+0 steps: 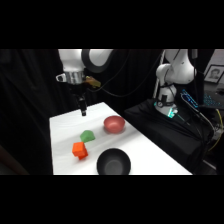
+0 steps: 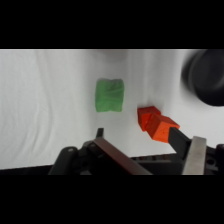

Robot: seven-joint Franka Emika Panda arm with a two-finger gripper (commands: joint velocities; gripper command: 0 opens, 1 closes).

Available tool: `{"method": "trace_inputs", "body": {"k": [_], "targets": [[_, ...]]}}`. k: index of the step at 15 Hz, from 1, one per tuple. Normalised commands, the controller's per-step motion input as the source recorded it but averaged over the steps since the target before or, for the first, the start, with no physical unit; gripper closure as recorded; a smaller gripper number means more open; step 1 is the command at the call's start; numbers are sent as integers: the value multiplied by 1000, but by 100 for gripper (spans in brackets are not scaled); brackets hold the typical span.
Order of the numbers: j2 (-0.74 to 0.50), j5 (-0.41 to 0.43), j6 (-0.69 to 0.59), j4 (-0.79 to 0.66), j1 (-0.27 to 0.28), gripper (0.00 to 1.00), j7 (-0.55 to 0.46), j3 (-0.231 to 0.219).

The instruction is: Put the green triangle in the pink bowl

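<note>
I read no writing anywhere. My gripper point(image 1: 83, 112) hangs above the table's point(image 1: 65, 130) far end, fingers apart, holding nothing. The triangle point(image 1: 88, 135) lies between cube point(image 1: 79, 150) and pink bowl point(image 1: 114, 124).

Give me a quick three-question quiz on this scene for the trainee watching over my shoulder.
1. True or false: the green triangle already lies in the pink bowl.
2. Which thing sits closest to the triangle on the table? A) the orange cube B) the black bowl C) the pink bowl
3. Fill in: in the side view the gripper hangs above the table's far end, holding ____.

Key
1. False: it lies on the table, apart from the bowl.
2. A: the cube sits just beside it.
3. Nothing: it is away from every object.
</note>
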Motion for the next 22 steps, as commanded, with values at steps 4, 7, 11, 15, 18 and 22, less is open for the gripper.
{"method": "trace_inputs", "body": {"k": [4,7,11,15,18,22], "targets": [[308,-66,51,338,-40,0,135,-5],[234,-49,21,258,-56,0,62,10],[195,-27,46,192,-70,0,-2,27],[173,19,75,161,-95,0,-111,69],[155,23,99,153,-106,0,-169,80],[135,44,86,138,-133,0,-238,106]]}}
